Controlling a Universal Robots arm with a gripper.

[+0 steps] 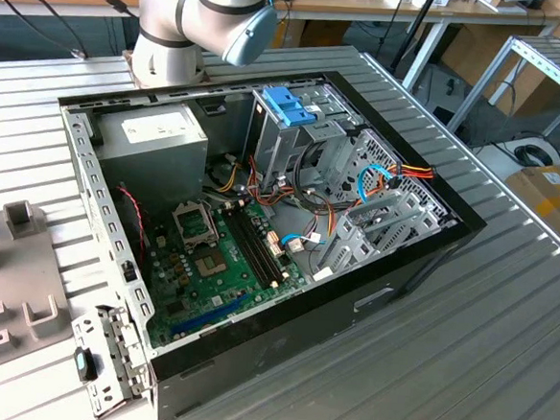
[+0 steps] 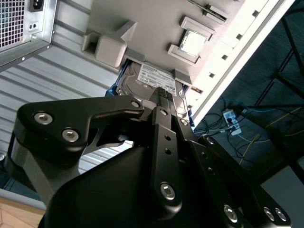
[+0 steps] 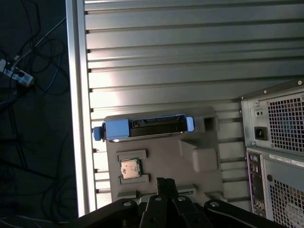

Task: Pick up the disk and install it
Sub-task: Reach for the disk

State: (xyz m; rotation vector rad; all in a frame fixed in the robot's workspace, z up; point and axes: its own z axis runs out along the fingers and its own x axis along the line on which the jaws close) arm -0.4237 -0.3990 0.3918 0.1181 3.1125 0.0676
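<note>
**Exterior view.** An open case [image 1: 250,357] lay on its side on the ribbed tabletop [image 1: 462,357]. Inside it were:
- a motherboard [image 1: 209,263]
- a grey box [image 1: 155,139] with a white sticker
- a metal cage [image 1: 308,154] topped by a blue handle [image 1: 289,105]
- loose coloured cables

The arm [image 1: 193,16] rose at the far side of the case. A grey tray [image 1: 11,282] sat on the tabletop at the exterior view's left of the case.

**First wrist view.** The disk [image 3: 142,128] stood on edge in a slot of the tray, and its blue frame showed along the top and at both ends. The slot was at the end of the tray, near the tabletop's edge. A square chip [image 3: 129,168] lay in a pocket of the tray, near the disk. The vented back of the case stood just beside the tray.

**Second wrist view.** The disk's silver face and white label [image 2: 154,78] showed here. The black body of the claw stood in front and covered the lower part of the disk.

**Claw.** The claw [image 3: 165,183] hung over the tray, and in the first wrist view it was apart from the disk. Whether it was released or clenched could not be told, and nothing was seen held in it.
</note>
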